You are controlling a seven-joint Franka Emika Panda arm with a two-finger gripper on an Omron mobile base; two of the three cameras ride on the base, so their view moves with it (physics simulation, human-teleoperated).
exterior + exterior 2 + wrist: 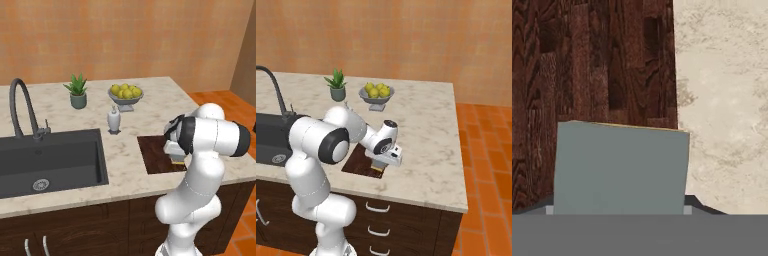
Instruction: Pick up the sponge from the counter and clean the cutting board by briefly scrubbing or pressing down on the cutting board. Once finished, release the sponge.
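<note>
Hand view: table (pixel 727 100) lies beside the end effector (pixel 619 210), cutting board (pixel 592 65) directly beneath it. End effector is closed on the sponge (pixel 619 167), held over the board's edge.

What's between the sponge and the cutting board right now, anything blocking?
Nothing visible. The sponge sits at the gripper, directly over the cutting board near its edge by the counter. Whether it touches the wood can't be told.
</note>
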